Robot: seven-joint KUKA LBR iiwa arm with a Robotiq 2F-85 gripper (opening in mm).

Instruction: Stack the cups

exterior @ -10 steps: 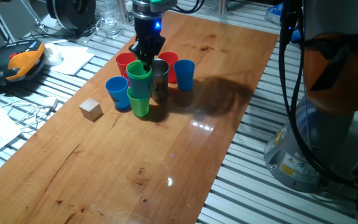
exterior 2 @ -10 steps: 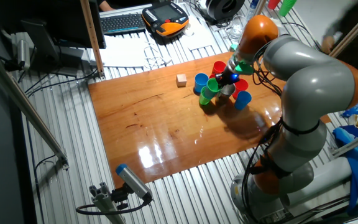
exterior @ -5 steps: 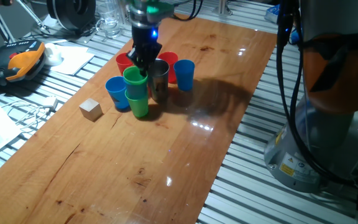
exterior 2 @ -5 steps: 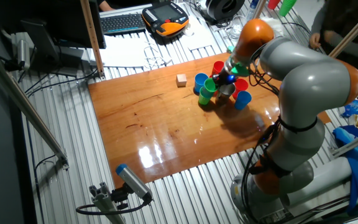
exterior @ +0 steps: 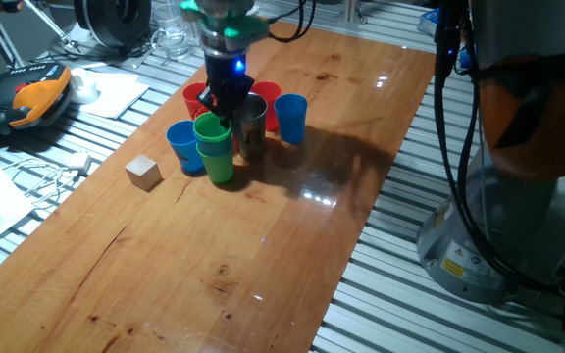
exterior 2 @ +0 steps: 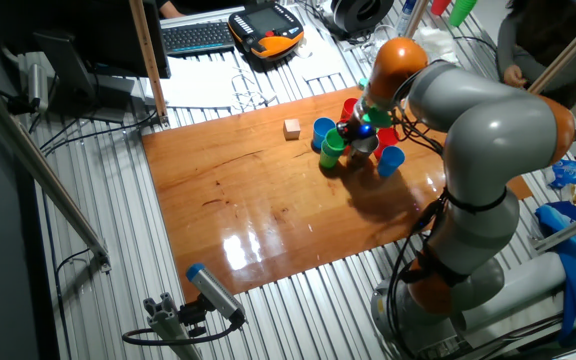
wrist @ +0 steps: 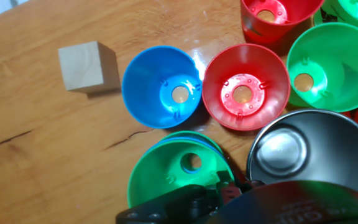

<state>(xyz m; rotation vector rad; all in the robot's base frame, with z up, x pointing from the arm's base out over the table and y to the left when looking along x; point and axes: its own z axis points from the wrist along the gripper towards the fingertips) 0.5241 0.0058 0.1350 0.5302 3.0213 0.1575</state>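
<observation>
Seating the green-and-blue stack (exterior: 220, 162) onto a green cup, right of the wooden cube (exterior: 143, 173), left of the steel cup (exterior: 253, 120). Gripper (exterior: 226, 98) at its rim; jaws closed on it. Next, probably: release, lift straight up.
</observation>
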